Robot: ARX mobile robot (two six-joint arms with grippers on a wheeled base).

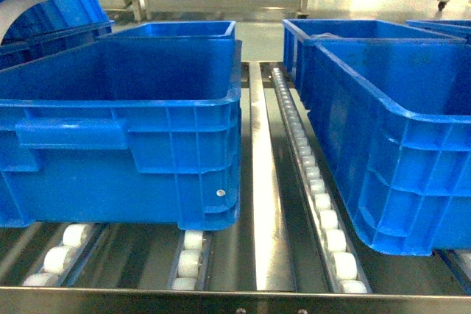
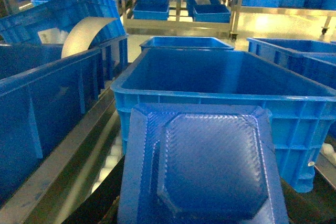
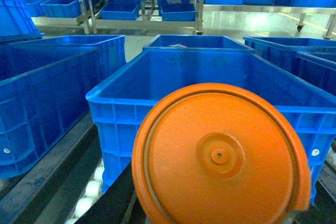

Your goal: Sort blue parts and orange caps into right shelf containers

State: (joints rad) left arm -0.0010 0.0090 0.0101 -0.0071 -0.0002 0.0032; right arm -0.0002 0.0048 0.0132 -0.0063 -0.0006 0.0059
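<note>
Orange cap [image 3: 220, 156] and blue part [image 2: 202, 166] front blue crates [image 1: 118, 130].

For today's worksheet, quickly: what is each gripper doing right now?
Left: fingers hidden; a blue part fills its wrist view, apparently held.
Right: fingers hidden; an orange cap fills its wrist view, apparently held.

The head camera looks down between two blue crates [image 1: 125, 108]; each wrist camera faces forward across one, close behind its held part.
</note>
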